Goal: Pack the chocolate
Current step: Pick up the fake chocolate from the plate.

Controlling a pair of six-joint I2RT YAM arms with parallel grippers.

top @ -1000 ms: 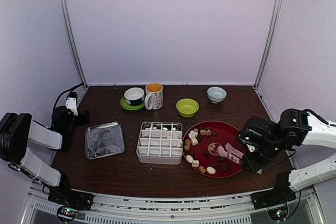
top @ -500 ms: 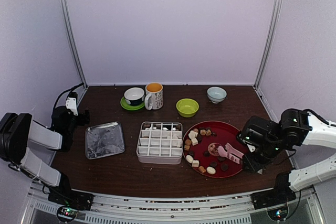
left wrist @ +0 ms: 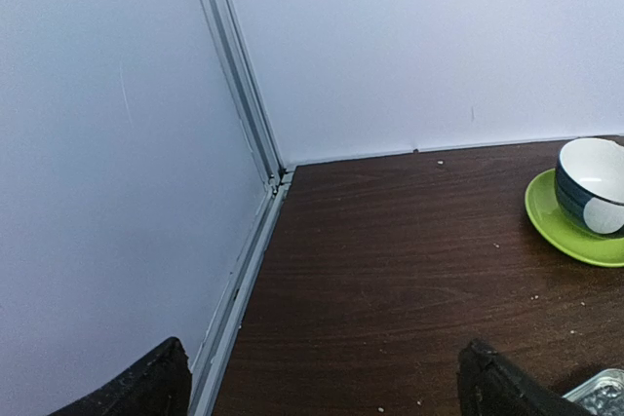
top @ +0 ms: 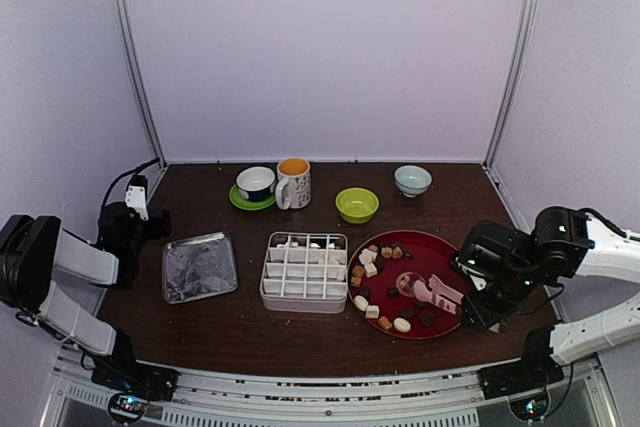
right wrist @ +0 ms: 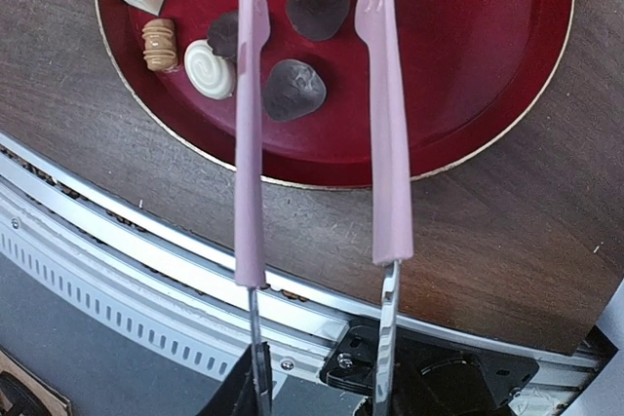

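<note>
Several chocolate pieces (top: 385, 292), white, tan and dark, lie on a red plate (top: 440, 247). A white divided box (top: 304, 270) stands left of the plate, with a few pieces in its far row (top: 300, 243). My right gripper (top: 478, 299) is shut on the handle end of pink tongs (top: 437, 293), which reach over the plate. In the right wrist view the tongs' arms (right wrist: 250, 143) stand apart, either side of a dark piece (right wrist: 292, 90). A white swirl piece (right wrist: 210, 68) lies just left. My left gripper (top: 150, 222) is open and empty by the left wall.
A silver square tray (top: 199, 266) lies left of the box. At the back stand a cup on a green saucer (top: 256, 185), a mug (top: 294, 183), a green bowl (top: 357, 204) and a pale bowl (top: 412, 180). The table's front edge (right wrist: 146, 231) is close to the plate.
The pink tongs have stayed still over the plate. The left arm has not moved.
</note>
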